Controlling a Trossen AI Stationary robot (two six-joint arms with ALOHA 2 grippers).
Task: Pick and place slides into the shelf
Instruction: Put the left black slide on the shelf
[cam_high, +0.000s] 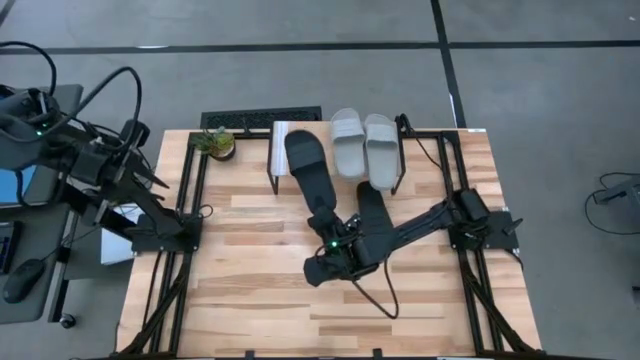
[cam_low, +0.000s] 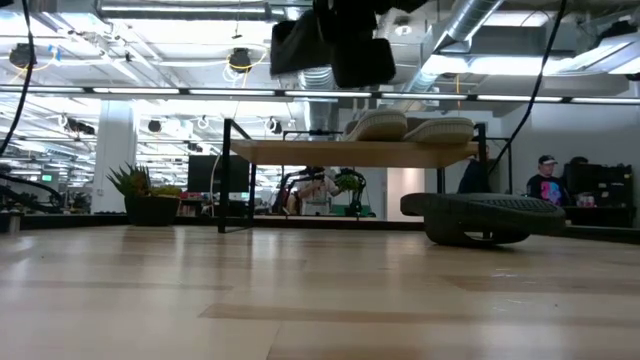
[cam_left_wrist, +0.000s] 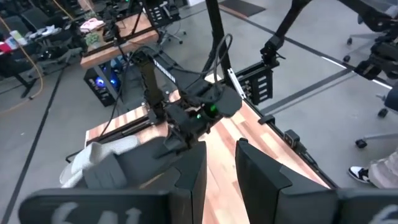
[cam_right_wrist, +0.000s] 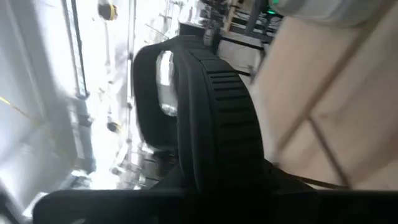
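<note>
Two light grey slides (cam_high: 364, 145) — two black slides (cam_high: 310, 170) — pale wooden shelf (cam_low: 350, 152).

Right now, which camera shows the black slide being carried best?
The high view: the held black slide shows whole, toe over the shelf. Right wrist shows only its strap and sole close up; low view only its underside; left wrist shows much of it.

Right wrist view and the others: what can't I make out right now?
- Right wrist view: the held black rubber slide fills the middle of the frame, hiding how the right gripper grips it.
- High view: the right arm covers part of the second black slide on the wooden table.
- Low view: the top edge cuts off the held slide.
</note>
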